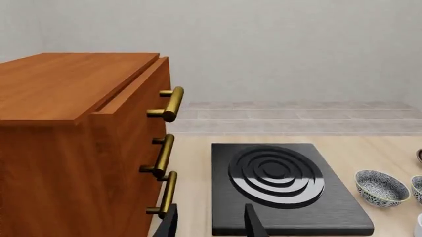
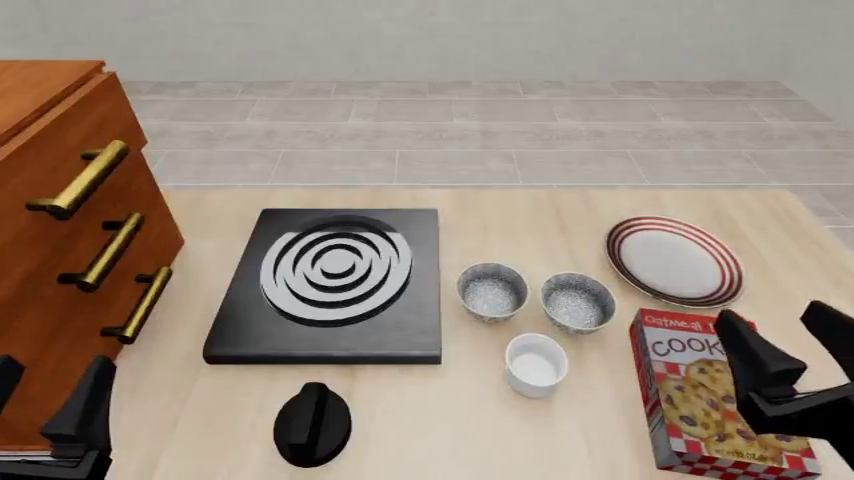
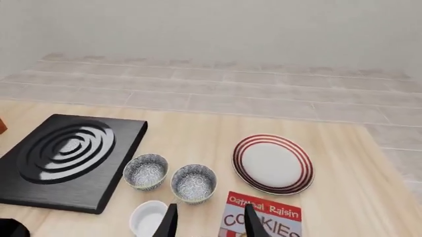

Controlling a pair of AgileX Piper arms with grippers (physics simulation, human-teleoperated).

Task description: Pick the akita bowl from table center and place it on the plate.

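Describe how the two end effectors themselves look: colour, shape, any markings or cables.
Both are matte black. The right end effector has two thick, blocky fingers tapering to angled tips on a black body. The left end effector shows the same dark, wedge-shaped fingers at the frame edge. In the wrist views only slim black fingertips show. No markings, labels or cables are visible.

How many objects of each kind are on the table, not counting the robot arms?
Speckled bowls: 2
White cup: 1
Striped plate: 1
Cookie box: 1
Black stove burner: 1
Black knob: 1
Wooden drawer cabinet: 1
Total: 8
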